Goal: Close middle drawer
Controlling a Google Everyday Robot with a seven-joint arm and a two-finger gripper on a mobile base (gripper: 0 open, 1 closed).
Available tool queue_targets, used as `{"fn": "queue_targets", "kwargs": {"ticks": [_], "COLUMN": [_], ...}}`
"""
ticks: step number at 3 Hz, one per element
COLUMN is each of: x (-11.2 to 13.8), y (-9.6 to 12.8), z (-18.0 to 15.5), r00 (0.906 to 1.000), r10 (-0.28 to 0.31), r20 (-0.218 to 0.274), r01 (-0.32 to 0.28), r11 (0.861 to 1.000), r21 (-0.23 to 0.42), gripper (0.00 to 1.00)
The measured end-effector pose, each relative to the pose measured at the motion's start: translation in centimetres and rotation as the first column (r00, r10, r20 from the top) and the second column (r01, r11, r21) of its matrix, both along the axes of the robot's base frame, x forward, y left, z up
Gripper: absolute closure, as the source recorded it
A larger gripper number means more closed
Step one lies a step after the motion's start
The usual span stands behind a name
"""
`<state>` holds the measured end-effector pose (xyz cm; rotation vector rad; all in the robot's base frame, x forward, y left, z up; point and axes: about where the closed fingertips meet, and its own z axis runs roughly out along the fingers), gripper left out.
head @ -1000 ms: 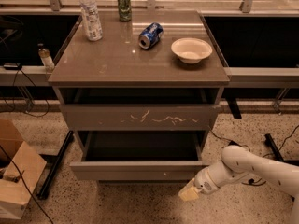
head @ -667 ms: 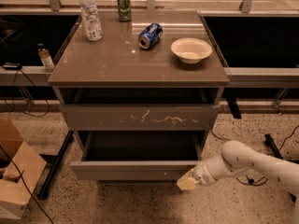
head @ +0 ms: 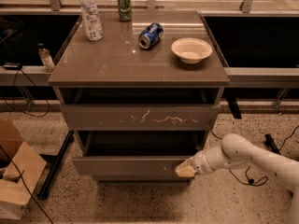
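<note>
The middle drawer (head: 131, 166) is a wide, shallow grey-brown box with a smooth plain front. It stands pulled out well beyond the cabinet, and its dark inside (head: 140, 143) shows. My gripper (head: 185, 171) is a pale tip on a white arm (head: 243, 155) reaching in from the right. It is low, at the right end of the drawer's front, touching it or very nearly so. Nothing shows in it.
Above is the drawer front with pale scratch marks (head: 149, 118), slightly out. On the cabinet top (head: 117, 64) stand a water bottle (head: 91, 15), a green can (head: 124, 6), a blue can on its side (head: 151, 35) and a white bowl (head: 191, 49). A cardboard box (head: 16, 174), a black bar (head: 53, 164) and cables lie on the floor.
My gripper has moved forward and slightly up, from the floor area in front of the drawer onto the right end of its front. The drawer looks slightly further in than before.
</note>
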<state>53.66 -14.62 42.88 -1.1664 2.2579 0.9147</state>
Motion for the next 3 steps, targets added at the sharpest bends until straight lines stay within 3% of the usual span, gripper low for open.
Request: {"fn": "queue_targets", "kwargs": {"ticks": [1,3], "x": [2.5,5.3], "y": [-0.3,-0.2], "z": [0.6,1.5], "r00": [0.9941,0.9743], "r10": [-0.062,-0.123], "r20": [0.089,0.188], "r01": [0.057,0.102], "r11": [0.997,0.988], "r21": [0.055,0.117], "gripper": [0.85,0.39]}}
